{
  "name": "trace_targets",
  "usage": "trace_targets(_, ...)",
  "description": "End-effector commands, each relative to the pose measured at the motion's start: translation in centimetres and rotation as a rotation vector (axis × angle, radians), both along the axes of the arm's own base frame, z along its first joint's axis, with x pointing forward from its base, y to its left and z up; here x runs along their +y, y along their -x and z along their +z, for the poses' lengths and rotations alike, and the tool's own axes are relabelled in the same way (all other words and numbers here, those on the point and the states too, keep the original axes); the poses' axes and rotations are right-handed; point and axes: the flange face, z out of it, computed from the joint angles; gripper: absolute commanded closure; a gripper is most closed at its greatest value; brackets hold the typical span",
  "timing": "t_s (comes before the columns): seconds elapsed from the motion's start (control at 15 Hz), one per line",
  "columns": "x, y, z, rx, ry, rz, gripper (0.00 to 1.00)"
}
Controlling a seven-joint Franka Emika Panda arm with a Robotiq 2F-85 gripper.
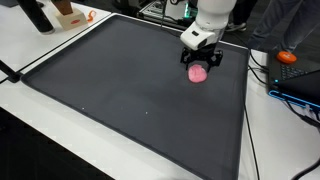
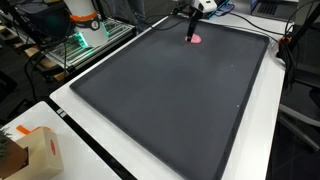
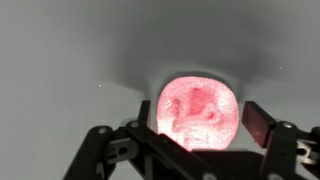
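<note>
One pink round piece point(image 3: 198, 110) lies on the single dark mat point(image 1: 130, 95) that covers the white bench point(image 1: 35, 115), near the mat's far edge in both exterior views point(image 1: 198, 73) point(image 2: 194, 39). The one white arm point(image 1: 212, 14) hangs right above it, and its jaws stand wide, one on each side of the piece, gripping nothing; in the wrist view a narrow gap shows beside one finger point(image 3: 256, 124). The raised marks on top of the piece are too blurred to read. One cardboard box point(image 2: 34, 152) sits well apart.
</note>
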Motion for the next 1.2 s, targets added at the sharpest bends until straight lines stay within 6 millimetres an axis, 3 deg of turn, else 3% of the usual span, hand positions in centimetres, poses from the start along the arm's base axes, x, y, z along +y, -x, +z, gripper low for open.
trace_targets(0.0,0.26,0.24,-0.85,-0.012,0.011,0.017,0.37)
trace_targets(0.4,0.45,0.12,-0.58,-0.017,0.011,0.024,0.83)
trace_targets(0.6,0.51,0.09,-0.33,-0.019,0.007,0.024,0.99)
trace_targets(1.13,0.48,0.12,-0.08,-0.019,0.0,0.021,0.99)
